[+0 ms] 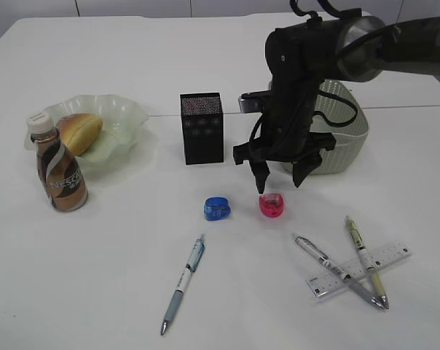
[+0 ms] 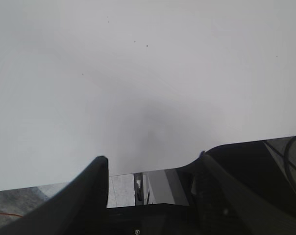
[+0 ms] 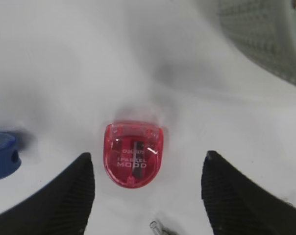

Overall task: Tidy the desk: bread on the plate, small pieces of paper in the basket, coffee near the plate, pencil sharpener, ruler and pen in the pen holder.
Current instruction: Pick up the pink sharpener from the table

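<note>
Red pencil sharpener [image 3: 133, 154] lies flat on the desk [image 1: 118, 248], just right of the blue sharpener [image 1: 217, 208], in front of the pen holder [image 1: 202, 127]. I see my right gripper [image 1: 278, 177] poised directly above it, jaws apart and empty, straddling it. Left gripper [image 2: 150, 164] sits open over bare desk, so I judge the right the nearer.

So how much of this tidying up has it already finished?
Done: bread on the plate, coffee beside it. In hand: the right end effector, open, hovers over the pink sharpener. Left: blue sharpener, three pens, ruler, all on the desk.
</note>
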`<control>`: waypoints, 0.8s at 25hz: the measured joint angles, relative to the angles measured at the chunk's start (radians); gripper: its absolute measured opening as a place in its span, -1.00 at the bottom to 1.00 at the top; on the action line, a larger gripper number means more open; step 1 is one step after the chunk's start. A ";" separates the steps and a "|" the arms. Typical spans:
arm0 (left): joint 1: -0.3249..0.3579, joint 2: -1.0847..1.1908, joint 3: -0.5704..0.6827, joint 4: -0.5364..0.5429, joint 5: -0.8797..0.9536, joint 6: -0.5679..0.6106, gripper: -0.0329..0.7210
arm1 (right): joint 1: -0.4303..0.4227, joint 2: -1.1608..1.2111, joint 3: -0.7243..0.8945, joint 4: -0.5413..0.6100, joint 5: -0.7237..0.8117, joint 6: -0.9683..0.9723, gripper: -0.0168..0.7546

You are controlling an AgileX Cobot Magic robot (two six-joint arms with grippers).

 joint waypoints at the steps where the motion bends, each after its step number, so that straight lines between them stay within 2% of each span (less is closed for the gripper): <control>1: 0.000 0.000 0.000 0.002 0.000 0.000 0.19 | 0.000 0.000 0.000 0.000 0.000 0.002 0.34; 20: 0.000 0.000 0.000 0.007 0.000 0.000 0.19 | 0.002 0.035 0.000 -0.002 -0.020 0.026 0.34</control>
